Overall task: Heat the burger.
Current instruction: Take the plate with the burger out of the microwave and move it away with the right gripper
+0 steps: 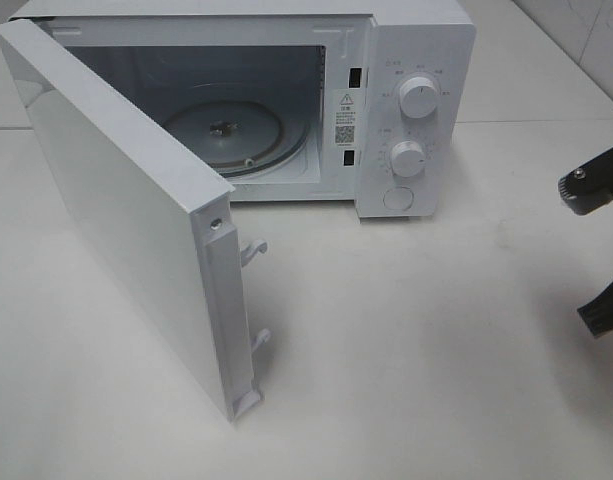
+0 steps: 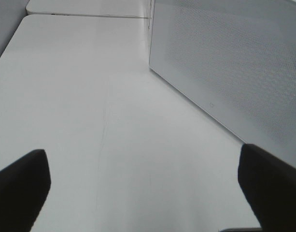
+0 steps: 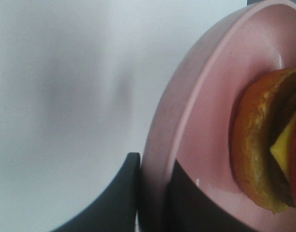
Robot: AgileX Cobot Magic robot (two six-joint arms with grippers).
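The burger (image 3: pixel 258 145) shows only in the right wrist view, lying on a pink plate (image 3: pixel 205 96): brown bun, yellow cheese and a red edge. My right gripper (image 3: pixel 155 205) is shut on the plate's rim, one dark finger under the rim and one on the plate's inner face. In the high view only black parts of the right arm (image 1: pixel 598 188) show at the right edge; plate and burger are out of that frame. My left gripper (image 2: pixel 147 193) stands open over bare table, with nothing between its fingers.
The white microwave (image 1: pixel 416 60) stands at the back with its door (image 1: pixel 116 210) swung wide toward the front left. Its glass turntable (image 1: pixel 231 130) is bare. The door's outer face (image 2: pixel 234 72) runs beside the left gripper. White tabletop (image 1: pixel 416 350) lies in front.
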